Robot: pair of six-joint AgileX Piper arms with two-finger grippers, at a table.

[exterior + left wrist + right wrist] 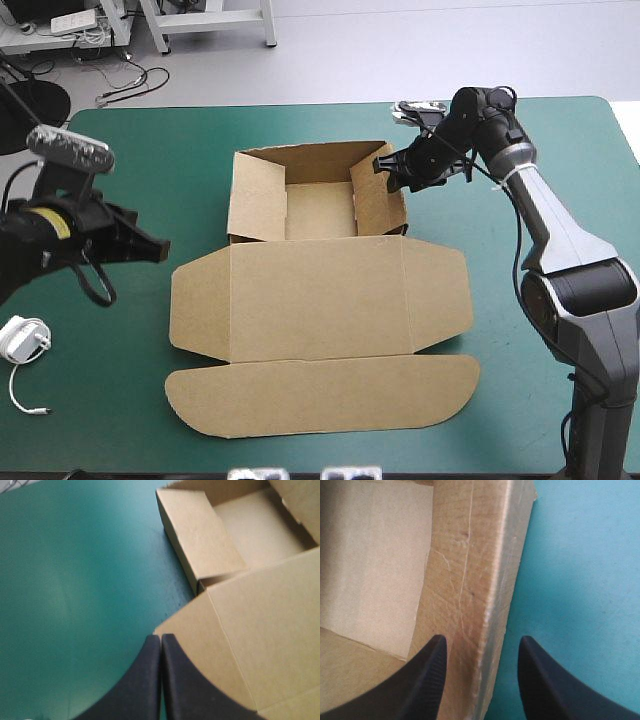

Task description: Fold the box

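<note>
box walls are up, lid lies flat and untucked; right gripper sits spread astride the right wall, left gripper pinched empty beside the lid.

- The box: brown board, matt and paper-like. The wall beside the right claw has pale scratches and a rubbed fold edge with a faint shine.
- The teal-green desk cover: matt and smooth, with no weave to be made out.
- The black fingers: matt, finely grained, rubber-like.
- The right arm: smooth grey shell with a soft sheen, and black joints.
- The white adapter with cable: smooth plastic.
</note>
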